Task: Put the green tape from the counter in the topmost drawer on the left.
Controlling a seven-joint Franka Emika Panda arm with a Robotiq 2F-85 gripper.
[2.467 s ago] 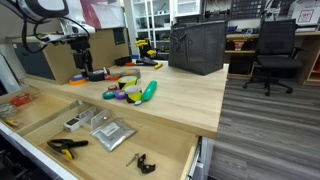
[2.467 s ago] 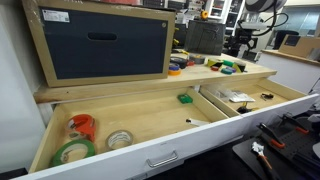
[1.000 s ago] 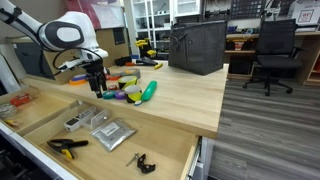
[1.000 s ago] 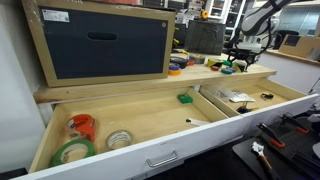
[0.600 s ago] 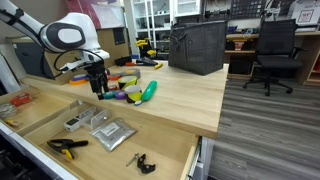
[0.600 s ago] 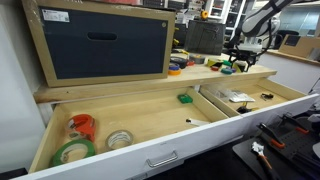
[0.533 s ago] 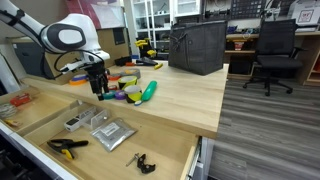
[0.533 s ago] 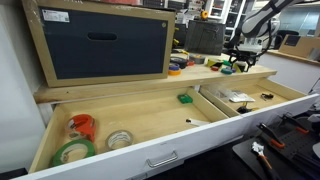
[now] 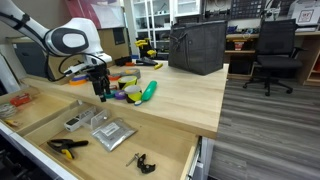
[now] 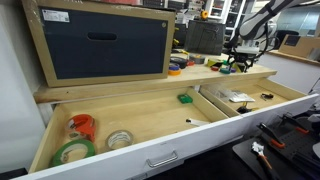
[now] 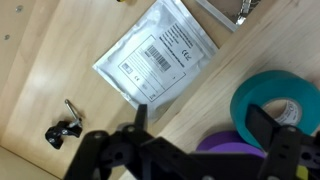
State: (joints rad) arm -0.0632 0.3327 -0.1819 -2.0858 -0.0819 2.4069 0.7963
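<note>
"Green is what we're after: where's the green tape (image 11: 272, 86)?"

"Lying flat on the worktop (image 11: 205, 100), near its front edge, touching the purple roll (image 11: 222, 148)."

"And our hand (image 11: 200, 125)?"

"Wide open, empty, just above the rolls. In the wrist view the tape lies right of the gap, at that finger's tip, and the purple roll sits under the gap. We'd shift right before lowering."

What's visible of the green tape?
The green tape is a teal-green ring with a pale printed core, lying flat on the counter near its drawer-side edge. The wrist view crops its right side. A purple roll sits close beside it. The gripper hangs above, jaws open, not gripping it.
</note>
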